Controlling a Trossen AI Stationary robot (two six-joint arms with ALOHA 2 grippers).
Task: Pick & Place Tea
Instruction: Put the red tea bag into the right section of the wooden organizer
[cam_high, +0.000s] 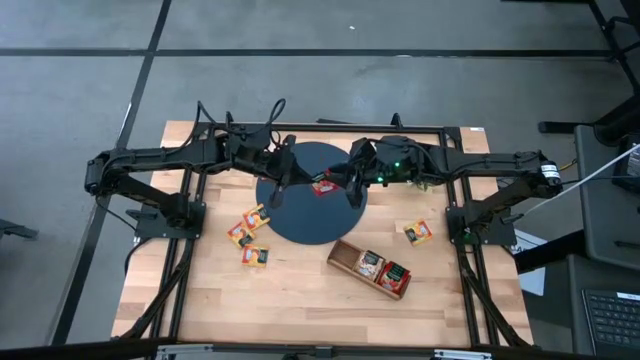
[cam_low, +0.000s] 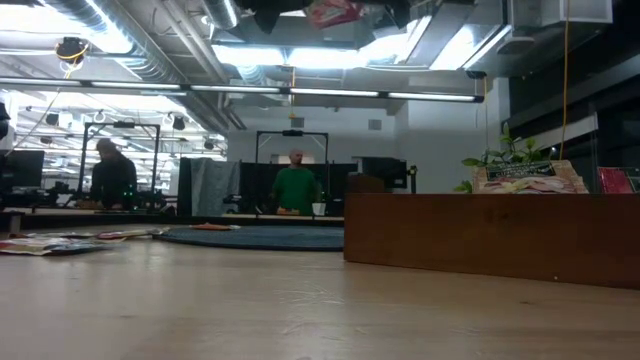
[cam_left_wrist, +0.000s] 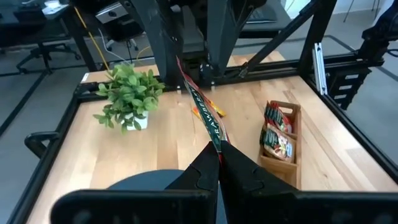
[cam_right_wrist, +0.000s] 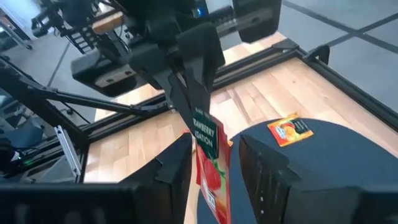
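Note:
A red tea packet (cam_high: 322, 187) is up in the air over the dark round mat (cam_high: 300, 215), between the two grippers. My left gripper (cam_left_wrist: 217, 152) is shut on it. My right gripper (cam_right_wrist: 214, 168) is open, with one finger on each side of the packet (cam_right_wrist: 208, 155); I cannot tell whether either finger touches it. More packets lie flat on the table left of the mat (cam_high: 247, 235) and one lies to its right (cam_high: 417, 232). An orange packet (cam_right_wrist: 289, 130) lies on the mat. Two packets (cam_high: 385, 270) stand in the wooden tray (cam_high: 345, 256). My left gripper pinches the red packet by one edge (cam_left_wrist: 214, 140) between its two shut fingertips. The packet sticks out away from the fingers toward my right gripper. It is lifted clear of the mat, and its free end (cam_right_wrist: 211, 180) sits between the right gripper's fingers.
The wooden tray (cam_low: 490, 240) lies slantwise on the near right part of the table. A small green plant (cam_left_wrist: 127, 93) stands near the table's far right, under my right arm. The black frame rails (cam_high: 460, 250) run along the table's sides. People stand in the room beyond.

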